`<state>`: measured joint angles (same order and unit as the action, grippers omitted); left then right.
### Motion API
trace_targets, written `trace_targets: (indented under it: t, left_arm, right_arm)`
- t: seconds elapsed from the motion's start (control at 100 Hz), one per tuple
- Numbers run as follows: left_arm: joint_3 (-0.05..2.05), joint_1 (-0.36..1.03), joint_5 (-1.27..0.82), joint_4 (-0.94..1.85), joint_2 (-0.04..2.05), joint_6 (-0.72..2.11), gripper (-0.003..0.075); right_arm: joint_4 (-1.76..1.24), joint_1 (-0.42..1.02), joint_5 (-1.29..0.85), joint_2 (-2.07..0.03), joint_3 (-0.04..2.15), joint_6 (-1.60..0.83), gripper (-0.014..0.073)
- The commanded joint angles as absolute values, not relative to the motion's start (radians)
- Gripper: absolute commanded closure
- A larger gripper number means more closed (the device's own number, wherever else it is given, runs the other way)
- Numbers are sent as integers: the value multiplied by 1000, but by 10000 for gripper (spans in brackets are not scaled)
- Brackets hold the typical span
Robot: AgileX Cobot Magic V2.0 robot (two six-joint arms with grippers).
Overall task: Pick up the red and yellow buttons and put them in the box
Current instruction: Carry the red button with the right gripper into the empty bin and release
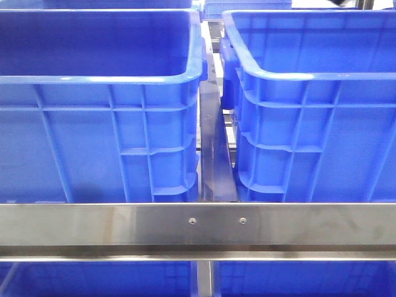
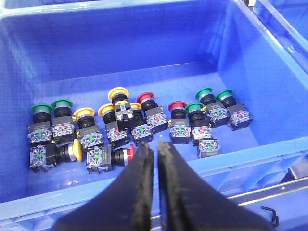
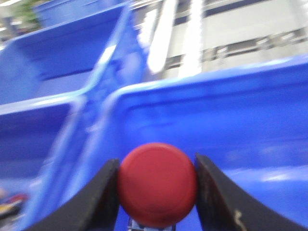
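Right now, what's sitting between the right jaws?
A red button: its round cap fills the gap, and both jaws appear to touch its sides. That shows in the right wrist view; the front view shows just a bit of that gripper at the top edge.

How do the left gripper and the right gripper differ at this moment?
The left gripper is shut and empty; the right gripper is shut on a red button. The left one is above a blue crate holding many push buttons; the right one's view is blurred, showing mostly blue crate walls. Both have dark fingers.
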<state>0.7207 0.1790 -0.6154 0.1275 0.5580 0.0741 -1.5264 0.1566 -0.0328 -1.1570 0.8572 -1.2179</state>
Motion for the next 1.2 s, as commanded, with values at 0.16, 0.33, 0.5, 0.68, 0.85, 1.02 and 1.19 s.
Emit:
trace_targets:
  t: [0.16, 0.33, 0.5, 0.68, 0.85, 1.02, 1.19]
  left_arm:
    - [745, 174, -532, 133, 559, 65, 739]
    - [745, 174, -532, 137, 559, 65, 739]
    - [745, 174, -532, 137, 559, 65, 739]
    - [745, 174, -532, 148, 559, 65, 739]
    - [745, 174, -532, 155, 559, 65, 739]
    - [745, 174, -532, 155, 559, 65, 739]
    - [745, 174, -532, 155, 559, 65, 739]
  right_arm:
    - [-1519, 152, 124, -1301, 986, -1340, 452]
    - [-1483, 152, 151, -1447, 1068, -1342, 452]
    - [-1482, 152, 180, -1573, 1149, -1342, 452]
    - [-1482, 152, 185, -1687, 1228, -1342, 452]
    - [-1481, 152, 201, -1759, 1276, -1342, 452]
    - [-1471, 152, 245, -1803, 1292, -1342, 452]
    - [-1460, 152, 233, -1847, 1292, -1342, 452]
